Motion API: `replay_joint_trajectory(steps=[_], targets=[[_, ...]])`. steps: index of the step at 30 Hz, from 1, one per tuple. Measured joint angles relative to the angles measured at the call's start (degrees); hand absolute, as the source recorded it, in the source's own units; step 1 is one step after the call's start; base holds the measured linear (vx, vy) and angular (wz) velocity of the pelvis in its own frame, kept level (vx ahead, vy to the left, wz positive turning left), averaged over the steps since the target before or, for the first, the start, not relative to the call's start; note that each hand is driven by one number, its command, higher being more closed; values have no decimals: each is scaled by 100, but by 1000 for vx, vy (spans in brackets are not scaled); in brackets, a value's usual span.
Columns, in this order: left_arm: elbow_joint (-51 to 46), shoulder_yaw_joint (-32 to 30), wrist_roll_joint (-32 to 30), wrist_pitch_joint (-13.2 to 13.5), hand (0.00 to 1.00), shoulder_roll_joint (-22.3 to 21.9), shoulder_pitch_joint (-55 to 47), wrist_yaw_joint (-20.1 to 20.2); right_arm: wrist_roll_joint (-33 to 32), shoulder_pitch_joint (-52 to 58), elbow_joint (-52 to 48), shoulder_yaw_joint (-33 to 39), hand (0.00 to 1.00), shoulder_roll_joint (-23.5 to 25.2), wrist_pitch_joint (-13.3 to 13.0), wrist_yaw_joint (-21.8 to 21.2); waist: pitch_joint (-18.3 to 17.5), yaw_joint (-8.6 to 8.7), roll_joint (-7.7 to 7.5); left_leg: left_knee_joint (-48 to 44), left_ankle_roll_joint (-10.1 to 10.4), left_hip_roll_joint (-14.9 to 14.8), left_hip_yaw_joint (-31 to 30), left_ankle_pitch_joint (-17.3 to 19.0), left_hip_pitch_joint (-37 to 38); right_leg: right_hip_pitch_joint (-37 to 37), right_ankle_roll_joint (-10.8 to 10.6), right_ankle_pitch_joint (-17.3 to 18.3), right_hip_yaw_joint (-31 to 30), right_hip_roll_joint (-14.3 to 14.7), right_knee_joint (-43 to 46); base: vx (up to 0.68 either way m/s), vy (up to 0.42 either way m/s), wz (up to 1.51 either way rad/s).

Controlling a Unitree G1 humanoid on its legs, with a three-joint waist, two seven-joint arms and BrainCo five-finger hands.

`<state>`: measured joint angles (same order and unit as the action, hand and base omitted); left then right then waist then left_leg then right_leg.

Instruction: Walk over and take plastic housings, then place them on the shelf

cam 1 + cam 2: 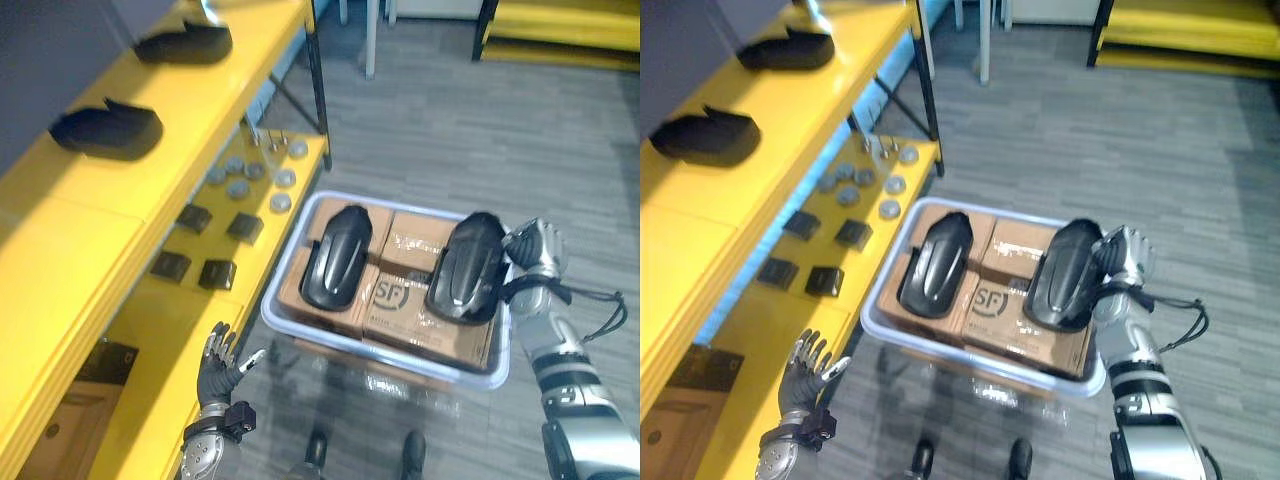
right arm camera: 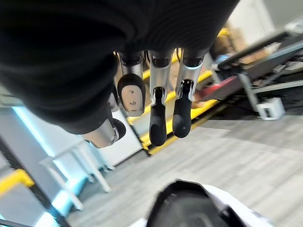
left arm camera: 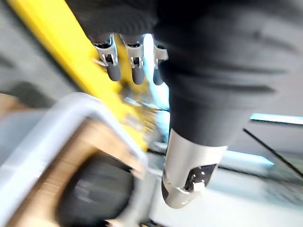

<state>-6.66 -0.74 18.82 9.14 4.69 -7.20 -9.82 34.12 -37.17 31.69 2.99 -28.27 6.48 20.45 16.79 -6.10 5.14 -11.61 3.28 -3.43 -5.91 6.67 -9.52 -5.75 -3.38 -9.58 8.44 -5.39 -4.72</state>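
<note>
right hand (image 2: 157, 118), fingers loose, close to a black housing (image 2: 189, 210)

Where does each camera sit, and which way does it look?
Left eye view: on the head, looking down at the yellow shelf and the bin with the left housing and right housing; left hand lower left, right hand beside the right housing.
Right eye view: same head, slightly aside; shares that whole scene.
Left wrist view: left wrist, along its fingers toward shelf and bin.
Right wrist view: right wrist, past its fingers to the right housing and floor.
</note>
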Motion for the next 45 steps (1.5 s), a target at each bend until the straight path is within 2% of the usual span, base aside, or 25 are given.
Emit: replay_joint_trajectory(steps=[3, 4, 7, 10, 11, 13, 14, 15, 17, 18, 19, 21, 24, 27, 31, 42, 43, 45], targets=[[-360, 129, -214, -38, 0, 52, 187, 10, 132, 198, -372, -149, 100, 146, -66, -92, -285, 111, -118, 231, 9, -18, 13, -90, 213, 99, 7, 7, -3, 5, 0, 13, -6, -1], [-348, 223, -192, -41, 0, 88, 258, 14, 163, 208, -396, -151, 0, 150, -80, -96, -331, 111, -142, 264, 7, -20, 19, -102, 241, 113, 9, 8, -6, 5, 0, 0, 0, 0], [-339, 763, 2, -104, 0, 182, 546, 76, 222, 258, -401, -157, 0, 251, -99, -146, -580, 110, -295, 418, 19, -29, 4, -186, 329, 162, 17, 14, 3, 5, -1, -44, -18, 3], [-317, 1040, 1, -109, 0, 181, 680, 47, 180, 268, -361, -132, 0, 436, -100, -142, -677, 122, -373, 600, -1, -28, -12, -287, 388, 163, 22, 17, 21, -6, -1, -73, -26, 6], [-285, 1124, 1, -109, 0, 181, 720, 26, 135, 240, -231, -114, 0, 446, -108, -128, -677, 112, -374, 641, -5, -22, -38, -325, 384, 159, 22, 17, 46, -14, -1, -104, -26, 16], [-212, 1233, -2, -108, 0, 183, 751, -25, -303, -197, 712, 100, 0, 447, -91, -65, -668, 93, -376, 754, -12, -4, -99, -470, 185, -46, 22, 10, 166, -40, 4, -138, -34, 23], [-214, 1256, -5, -105, 0, 189, 751, -55, -393, -356, 944, 219, 0, 445, -82, -39, -637, 88, -371, 755, 13, 2, -134, -519, 77, -136, 23, 6, 182, -44, 5, -178, -53, 26], [-199, 1316, -12, -103, 0, 202, 753, -135, -735, -825, 1497, 542, 0, 440, -46, 41, -427, 85, -362, 748, 27, 7, -204, -614, -106, -315, 41, -62, 248, -49, 17, -154, -49, 22], [-94, 1378, -34, -108, 0, 213, 743, -168, -1094, -1211, 1902, 847, 0, 431, -26, 140, -202, 79, -348, 732, 97, 4, -284, -687, -272, -447, 43, -121, 328, -48, 23, -147, -49, 23], [-20, 1417, -90, -127, 0, 214, 729, -232, -1493, -1540, 2190, 999, 0, 354, -22, 271, 64, 79, -328, 689, 70, 5, -345, -744, -404, -532, 56, -175, 377, -50, 27, -111, -34, 22], [21, 1425, -108, -138, 0, 213, 716, -249, -1660, -1683, 2315, 1022, 0, 288, -24, 331, 165, 76, -304, 650, 80, 9, -382, -751, -496, -590, 56, -184, 417, -55, 38, -104, -21, 29], [150, 1538, -148, -198, 0, 213, 650, -344, -2087, -2214, 2784, 1042, 0, -171, -22, 453, 508, 78, -105, 523, 102, 59, -562, -823, -829, -826, 55, -186, 614, -84, 164, -102, -5, 36], [235, 1579, -228, -214, 0, 206, 424, -377, -2332, -2665, 3224, 1038, 0, -641, -26, 554, 804, 63, 42, 482, 107, 97, -690, -862, -1020, -970, 86, -210, 684, -119, 241, -11, 33, 23], [551, 1584, -230, -220, 0, 170, 349, -381, -2475, -2782, 3448, 1032, 0, -914, -30, 590, 818, 40, 61, 306, 128, 144, -703, -851, -1294, -1144, 85, -210, 713, -154, 253, 52, 40, 8], [856, 1630, -450, -234, 0, 61, 324, -430, -2472, -2886, 3838, 963, 0, -1287, -34, 771, 900, 27, 166, 68, 142, 218, -700, -836, -1641, -1390, 46, -181, 771, -241, 356, 55, 50, 9], [1488, 1871, -429, -229, 0, -82, 432, -499, -2453, -3082, 4601, 468, 0, -1682, 6, 796, 1034, -136, 334, -287, 131, 234, -704, -702, -2509, -2132, 18, -209, 767, -232, 430, -1, 0, -1], [1551, 1915, -424, -229, 0, -89, 495, -506, -2452, -3132, 4600, 460, 100, -1772, 8, 791, 1038, -169, 340, -286, 126, 234, -699, -707, -2602, -2233, 18, -230, 764, -232, 428, 0, 0, 0], [1589, 1937, -415, -225, 0, -128, 579, -545, -2459, -3185, 4592, 329, 100, -1898, 2, 784, 1041, -193, 345, -271, 108, 235, -696, -722, -2748, -2383, 37, -263, 764, -233, 419, 9, -12, -2]])
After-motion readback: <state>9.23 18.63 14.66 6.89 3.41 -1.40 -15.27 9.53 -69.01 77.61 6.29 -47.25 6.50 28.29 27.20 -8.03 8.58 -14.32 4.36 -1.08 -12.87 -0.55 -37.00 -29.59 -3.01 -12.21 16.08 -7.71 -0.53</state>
